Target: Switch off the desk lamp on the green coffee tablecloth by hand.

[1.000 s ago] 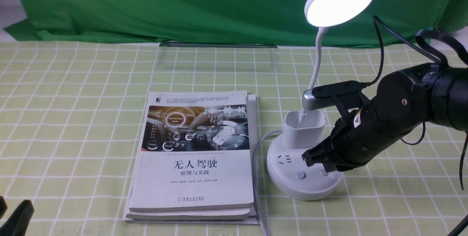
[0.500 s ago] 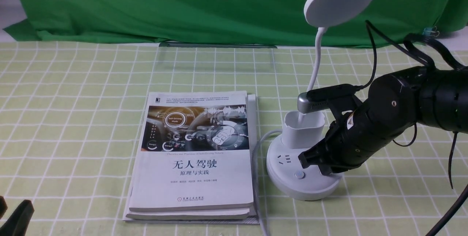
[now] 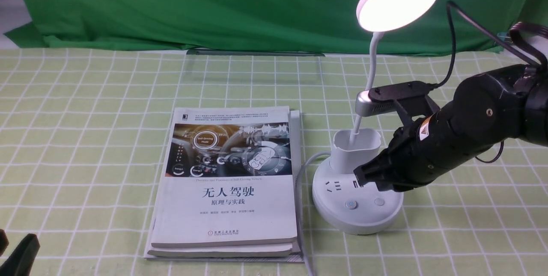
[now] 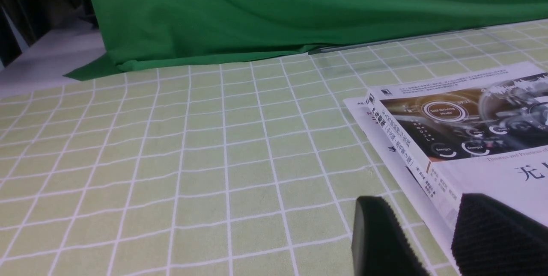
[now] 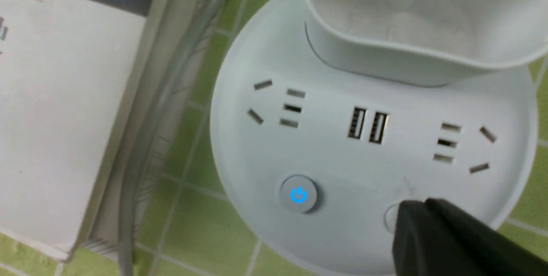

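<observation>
Raised a little since before, the right gripper (image 3: pixel 387 188) closed and holding nothing, seemingly above the button (image 3: pixel 379 201) of the lit desk lamp (image 3: pixel 357 194), lamp standing right of books (image 3: pixel 227 182), left gripper (image 4: pixel 413 229) open and empty.

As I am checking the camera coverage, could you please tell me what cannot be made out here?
- Right claw tips touching the lamp base or not: unclear in either view.
- Lower-left claw in the front view: cut off by the edge.
- Authors' line on the book: too small, front view.
</observation>
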